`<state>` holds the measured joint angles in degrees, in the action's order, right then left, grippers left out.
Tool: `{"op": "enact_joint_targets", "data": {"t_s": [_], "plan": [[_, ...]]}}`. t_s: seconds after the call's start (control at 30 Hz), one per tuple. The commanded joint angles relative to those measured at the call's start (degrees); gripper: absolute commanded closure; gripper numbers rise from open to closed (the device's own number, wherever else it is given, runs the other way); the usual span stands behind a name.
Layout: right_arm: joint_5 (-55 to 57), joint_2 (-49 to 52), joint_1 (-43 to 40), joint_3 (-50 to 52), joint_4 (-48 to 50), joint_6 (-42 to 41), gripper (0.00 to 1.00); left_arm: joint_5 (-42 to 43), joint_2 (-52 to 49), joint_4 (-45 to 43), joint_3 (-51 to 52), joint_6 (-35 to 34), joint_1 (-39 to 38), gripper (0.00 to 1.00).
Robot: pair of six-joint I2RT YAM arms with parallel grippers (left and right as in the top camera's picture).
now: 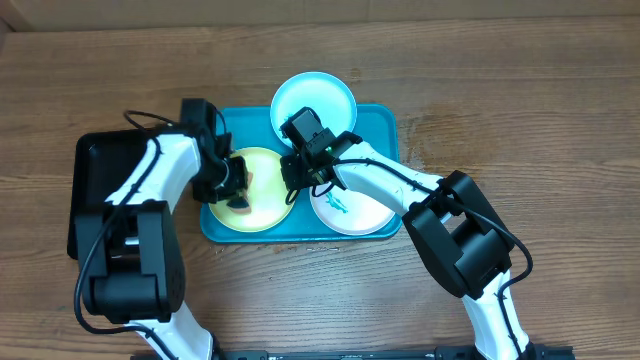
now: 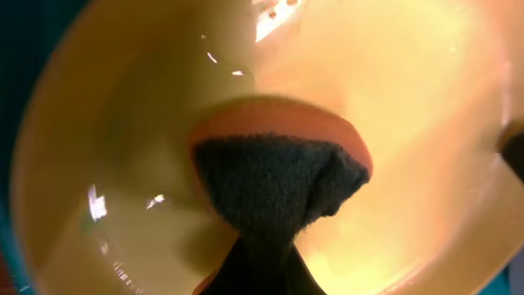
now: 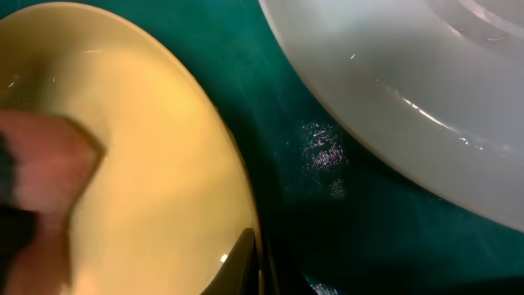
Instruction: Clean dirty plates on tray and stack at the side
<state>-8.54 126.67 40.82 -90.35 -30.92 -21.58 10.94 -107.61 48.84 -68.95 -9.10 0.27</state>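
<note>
Left claw (image 1: pixel 237 190): it is gripping a dark scouring sponge with an orange backing (image 2: pixel 278 184) and pressing it flat onto the round yellow-green plastic plate (image 1: pixel 262 205), apparently to scrub it.
Right claw (image 1: pixel 298 175): it is sitting at that plate's right rim, probably to steady it; I cannot tell whether it is pinching.
Large teal-blue rectangular plastic tray (image 1: pixel 385 125): it is carrying all three plates.
Round white plastic plate (image 1: pixel 360 212): it is waiting to the right, showing green-blue smears (image 1: pixel 338 203).
Round light blue plastic plate (image 1: pixel 320 95): it is overhanging the far rim.
Writing: none is showing.
</note>
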Motion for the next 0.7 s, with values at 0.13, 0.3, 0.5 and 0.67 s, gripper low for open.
{"op": "enact_joint_targets", "data": {"t_s": [0.13,0.3,0.5,0.67], "plan": [[1.77,1.70,-0.46,0.28,-0.87,0.57,0.96,-17.49,-0.74,-1.05,2.05,-1.40,0.17,0.96],[1.77,1.70,-0.46,0.28,-0.94,0.57,0.96,-32.09,-0.74,-1.73,2.03,-1.11,0.17,0.96],[1.79,1.70,-0.46,0.28,-0.90,0.57,0.96,-35.10,-0.70,-6.38,0.52,-0.28,0.15,0.96],[1.77,1.70,-0.46,0.28,-0.87,0.57,0.96,-26.73,-0.70,-10.16,-3.45,-0.31,0.09,0.96]]}}
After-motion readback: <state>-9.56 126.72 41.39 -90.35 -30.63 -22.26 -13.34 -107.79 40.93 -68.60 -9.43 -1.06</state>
